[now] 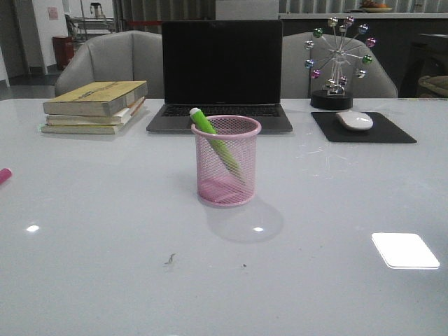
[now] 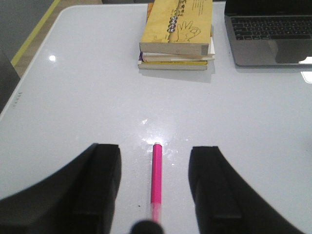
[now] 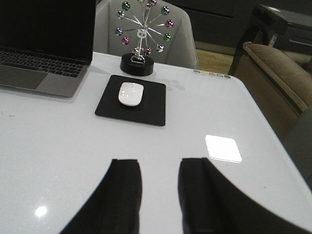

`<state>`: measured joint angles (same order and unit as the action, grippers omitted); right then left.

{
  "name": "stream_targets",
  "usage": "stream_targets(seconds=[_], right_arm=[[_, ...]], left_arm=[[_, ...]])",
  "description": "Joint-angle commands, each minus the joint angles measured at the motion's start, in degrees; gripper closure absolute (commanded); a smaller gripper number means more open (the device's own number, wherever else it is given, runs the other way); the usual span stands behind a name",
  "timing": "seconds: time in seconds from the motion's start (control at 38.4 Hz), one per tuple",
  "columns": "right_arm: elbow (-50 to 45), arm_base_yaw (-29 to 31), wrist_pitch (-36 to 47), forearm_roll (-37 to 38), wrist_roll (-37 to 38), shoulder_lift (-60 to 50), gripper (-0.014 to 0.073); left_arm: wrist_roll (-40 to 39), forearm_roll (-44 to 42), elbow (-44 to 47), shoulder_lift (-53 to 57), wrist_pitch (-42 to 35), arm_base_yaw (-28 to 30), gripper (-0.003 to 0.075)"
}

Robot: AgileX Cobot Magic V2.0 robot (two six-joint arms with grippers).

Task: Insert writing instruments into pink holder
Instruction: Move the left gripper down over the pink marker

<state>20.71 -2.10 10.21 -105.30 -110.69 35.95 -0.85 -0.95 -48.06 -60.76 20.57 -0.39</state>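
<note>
Left gripper (image 2: 155, 187) jaws apart, not yet straddling pink marker (image 2: 156, 174) lying flat on table (image 1: 105, 245). Right gripper (image 3: 160, 195) jaws apart, nothing between. Mid-table: pink holder (image 1: 225, 168), green marker (image 1: 215, 138) leaning inside. Beyond: laptop (image 1: 221, 73), books (image 1: 94, 106).

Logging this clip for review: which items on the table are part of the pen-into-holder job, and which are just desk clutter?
Part of the job:
- pink holder
- green marker, already leaning inside it
- pink marker, lying on the table, not yet between the open left gripper fingers

Just lying about:
- laptop
- stack of books
- mouse on its mouse pad
- ball ornament
</note>
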Motion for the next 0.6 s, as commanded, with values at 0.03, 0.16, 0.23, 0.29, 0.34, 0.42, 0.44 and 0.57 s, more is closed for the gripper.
stream_targets(seconds=[0.03,0.16,0.23,0.29,0.34,0.42,0.44,0.57], right_arm=[[1.6,0.4,-1.1,-0.2,-0.3,-0.2,0.0264],[1.6,0.4,-1.1,-0.2,-0.3,-0.2,0.0264],[1.6,0.4,-1.1,-0.2,-0.3,-0.2,0.0264],[1.6,0.4,-1.1,-0.2,-0.3,-0.2,0.0264],[1.6,0.4,-1.1,-0.2,-0.3,-0.2,0.0264],[1.6,0.4,-1.1,-0.2,-0.3,-0.2,0.0264],[1.6,0.4,-1.1,-0.2,-0.3,-0.2,0.0264],[1.6,0.4,-1.1,-0.2,-0.3,-0.2,0.0264]], left_arm=[[0.9,0.4,-9.0,-8.1,1.5,-0.4,0.0325],[3.1,0.4,-16.9,-16.6,7.9,-0.4,0.0325],[3.1,0.4,-21.0,-21.3,10.7,-0.4,0.0325],[3.1,0.4,-23.0,-24.1,12.2,-0.4,0.0325],[3.1,0.4,-24.7,-26.6,13.6,-0.4,0.0325],[3.1,0.4,-26.4,-30.1,14.9,-0.4,0.0325],[3.1,0.4,-26.5,-31.0,15.2,-0.4,0.0325],[3.1,1.0,-26.8,-34.7,15.7,-0.4,0.0325]])
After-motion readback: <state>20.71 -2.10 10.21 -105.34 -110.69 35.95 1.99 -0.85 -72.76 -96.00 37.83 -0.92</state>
